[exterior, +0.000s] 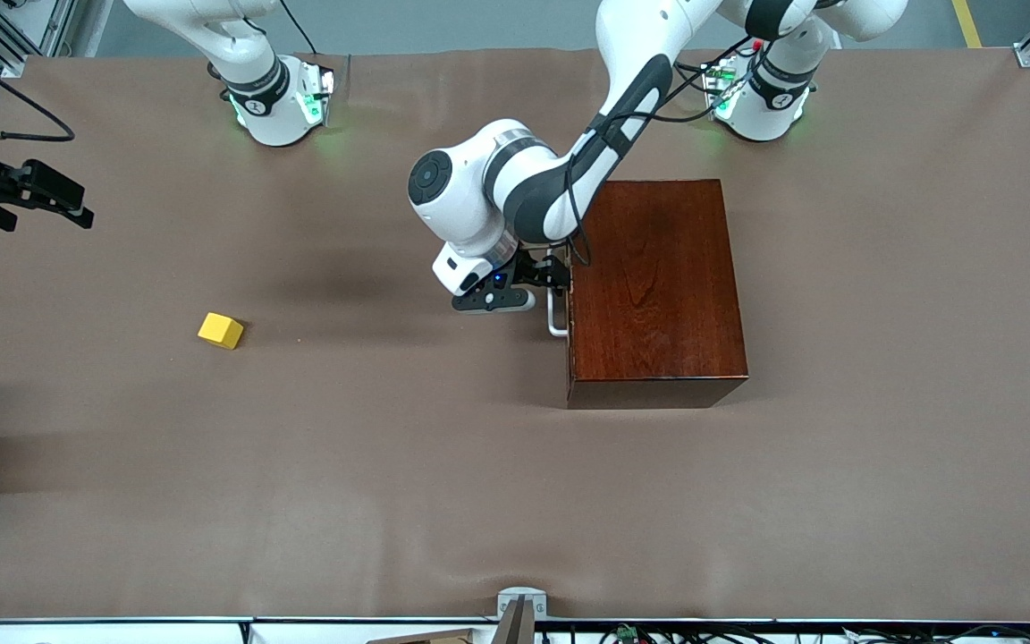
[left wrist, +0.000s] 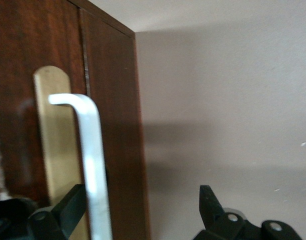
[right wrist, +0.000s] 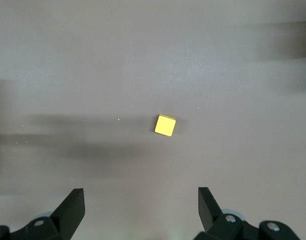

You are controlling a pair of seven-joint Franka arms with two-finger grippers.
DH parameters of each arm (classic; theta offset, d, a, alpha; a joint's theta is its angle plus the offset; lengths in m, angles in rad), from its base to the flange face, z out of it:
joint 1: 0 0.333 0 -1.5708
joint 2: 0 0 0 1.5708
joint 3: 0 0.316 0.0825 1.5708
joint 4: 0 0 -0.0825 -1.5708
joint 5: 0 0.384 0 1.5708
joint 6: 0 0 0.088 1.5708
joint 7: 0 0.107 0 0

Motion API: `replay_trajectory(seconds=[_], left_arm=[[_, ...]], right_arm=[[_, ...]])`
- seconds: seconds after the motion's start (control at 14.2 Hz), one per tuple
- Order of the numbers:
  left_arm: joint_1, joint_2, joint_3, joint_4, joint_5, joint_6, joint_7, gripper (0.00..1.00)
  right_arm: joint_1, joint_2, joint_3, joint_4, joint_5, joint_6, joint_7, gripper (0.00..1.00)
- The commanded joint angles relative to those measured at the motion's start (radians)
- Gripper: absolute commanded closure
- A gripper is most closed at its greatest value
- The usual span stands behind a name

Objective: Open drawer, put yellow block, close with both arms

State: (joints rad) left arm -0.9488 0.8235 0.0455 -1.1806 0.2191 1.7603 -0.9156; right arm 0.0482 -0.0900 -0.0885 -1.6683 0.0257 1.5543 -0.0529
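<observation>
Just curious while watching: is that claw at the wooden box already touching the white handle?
Cannot tell. In the left wrist view the handle passes between the open left gripper fingers, close against one finger, but no view shows contact or gap plainly.

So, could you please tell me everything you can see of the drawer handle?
The handle is a white U-shaped bar on a pale plate, fixed to the dark reddish-brown drawer front of the glossy wooden box. The drawer looks closed. The left gripper is at the handle, its open fingers straddling the bar without clamping it.
</observation>
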Motion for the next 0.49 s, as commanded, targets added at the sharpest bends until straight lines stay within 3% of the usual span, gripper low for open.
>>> replay_trajectory(seconds=[0.0, 0.21, 0.42], left_arm=[[-0.002, 0.032, -0.001, 0.026, -0.018, 0.022, -0.029, 0.0], [-0.001, 0.045, -0.001, 0.03, -0.018, 0.039, -0.031, 0.0], [-0.002, 0.045, -0.003, 0.033, -0.056, 0.151, -0.087, 0.0]], right_arm=[[0.012, 0.003, -0.002, 0.021, 0.0, -0.011, 0.004, 0.0], [0.021, 0.003, -0.002, 0.025, 0.0, -0.011, 0.004, 0.0], [0.021, 0.003, -0.002, 0.027, 0.0, -0.011, 0.004, 0.0]])
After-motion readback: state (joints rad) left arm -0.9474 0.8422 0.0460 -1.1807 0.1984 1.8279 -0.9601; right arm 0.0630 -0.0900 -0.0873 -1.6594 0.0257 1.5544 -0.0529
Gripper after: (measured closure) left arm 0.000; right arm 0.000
